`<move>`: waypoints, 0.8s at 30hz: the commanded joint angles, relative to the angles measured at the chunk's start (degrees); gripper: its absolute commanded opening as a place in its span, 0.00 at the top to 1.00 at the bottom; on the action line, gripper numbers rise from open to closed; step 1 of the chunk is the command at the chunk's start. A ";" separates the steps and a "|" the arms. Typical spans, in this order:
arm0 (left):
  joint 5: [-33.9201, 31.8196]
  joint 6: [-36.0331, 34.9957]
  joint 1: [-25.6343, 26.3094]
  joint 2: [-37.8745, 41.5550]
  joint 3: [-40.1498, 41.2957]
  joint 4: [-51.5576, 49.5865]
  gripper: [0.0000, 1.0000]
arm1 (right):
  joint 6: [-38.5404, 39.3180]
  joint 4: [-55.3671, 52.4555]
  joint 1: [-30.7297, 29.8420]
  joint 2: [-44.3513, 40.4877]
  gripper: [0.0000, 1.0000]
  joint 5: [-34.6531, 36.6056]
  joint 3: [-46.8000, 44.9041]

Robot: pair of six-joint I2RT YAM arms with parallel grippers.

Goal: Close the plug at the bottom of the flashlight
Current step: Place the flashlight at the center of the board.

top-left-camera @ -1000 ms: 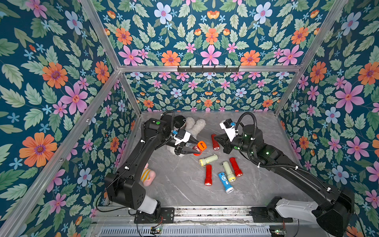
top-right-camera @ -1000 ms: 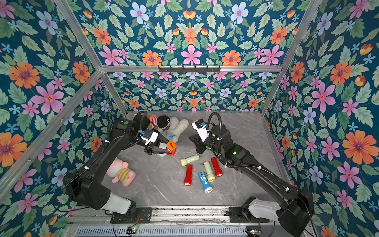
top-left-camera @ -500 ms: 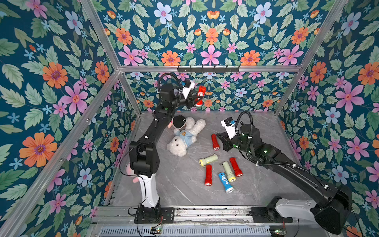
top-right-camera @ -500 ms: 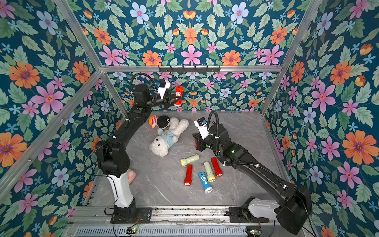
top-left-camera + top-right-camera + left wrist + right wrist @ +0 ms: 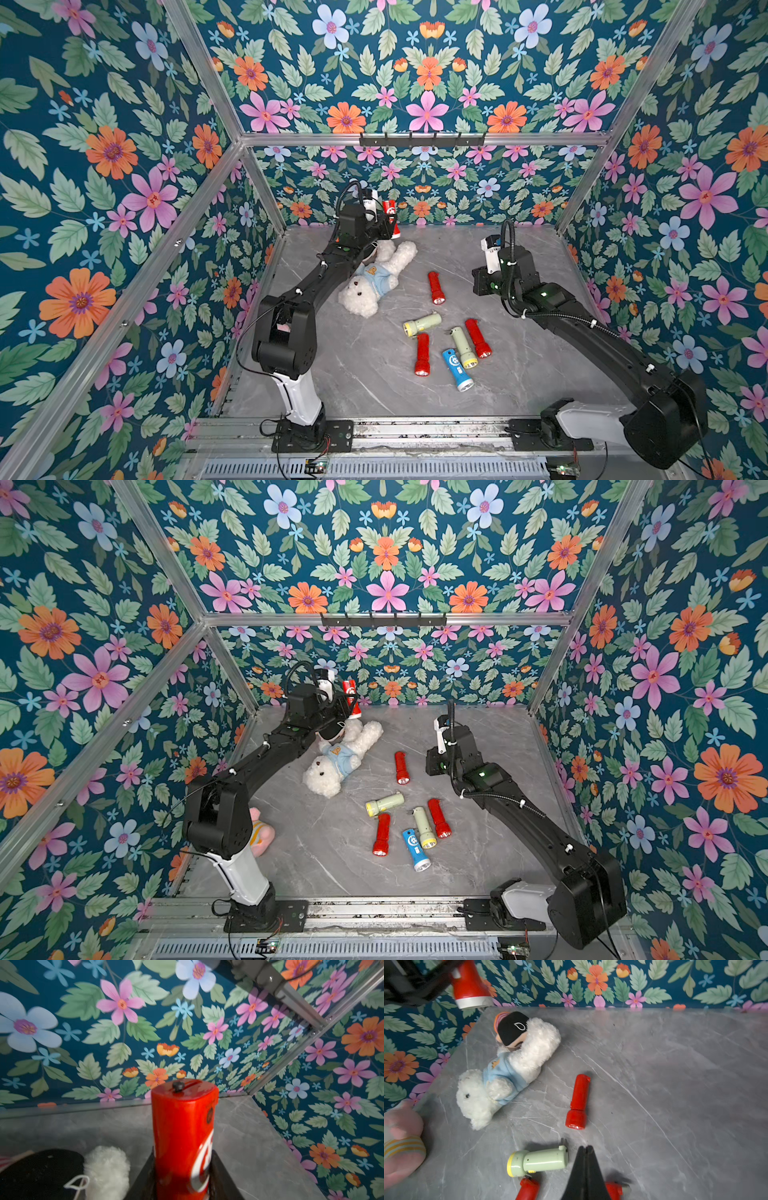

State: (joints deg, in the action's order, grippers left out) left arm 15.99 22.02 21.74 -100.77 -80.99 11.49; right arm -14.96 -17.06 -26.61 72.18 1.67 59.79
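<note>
My left gripper [image 5: 388, 224] is shut on a red flashlight [image 5: 390, 208] with a white logo, held tilted in the air near the back wall, above the plush toys. In the left wrist view the flashlight [image 5: 182, 1126] stands between my fingers [image 5: 148, 1169]. Its far end face [image 5: 187, 1089] looks flat, with a small black knob and a thin slot, and no prongs stick out. In the right wrist view its silver-rimmed head [image 5: 471, 999] shows. My right gripper [image 5: 585, 1147] is shut and empty, low over the table right of the loose flashlights.
Several flashlights lie mid-table: red [image 5: 435, 287], pale green [image 5: 422, 324], blue [image 5: 456, 369]. The pale green one [image 5: 537, 1160] has prongs sticking out of its end. A white teddy [image 5: 374, 276] and a black-capped doll [image 5: 511, 1027] lie under the left arm. A pink plush [image 5: 259, 833] sits front left.
My left arm carried the red flashlight over the table toward the back wall, ending a little lower. The right gripper drew back slightly to the right.
</note>
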 commanded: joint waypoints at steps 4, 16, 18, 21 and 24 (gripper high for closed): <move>-13.48 -1.99 8.30 4.82 1.18 -7.60 1.00 | -2.86 -2.03 0.66 -2.50 0.99 2.34 -3.97; -13.80 9.82 19.96 -5.11 -5.45 -11.92 1.00 | -7.07 -3.39 12.61 -11.98 0.98 -10.77 -17.43; -13.77 10.95 21.90 -7.59 -7.42 -11.97 1.00 | -6.79 -2.68 12.81 -13.64 0.97 -9.86 -20.13; -14.97 13.10 24.17 -12.09 -11.47 -14.27 1.00 | -6.66 -0.93 12.92 -15.71 0.96 -10.02 -23.42; -15.52 15.52 25.62 -16.64 -15.51 -17.26 1.00 | -6.63 -0.17 12.90 -16.77 0.96 -10.02 -24.95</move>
State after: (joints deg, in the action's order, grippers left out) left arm 2.20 34.02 46.52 -115.28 -94.32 -3.31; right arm -20.99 -19.51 -13.69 56.01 -7.49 35.48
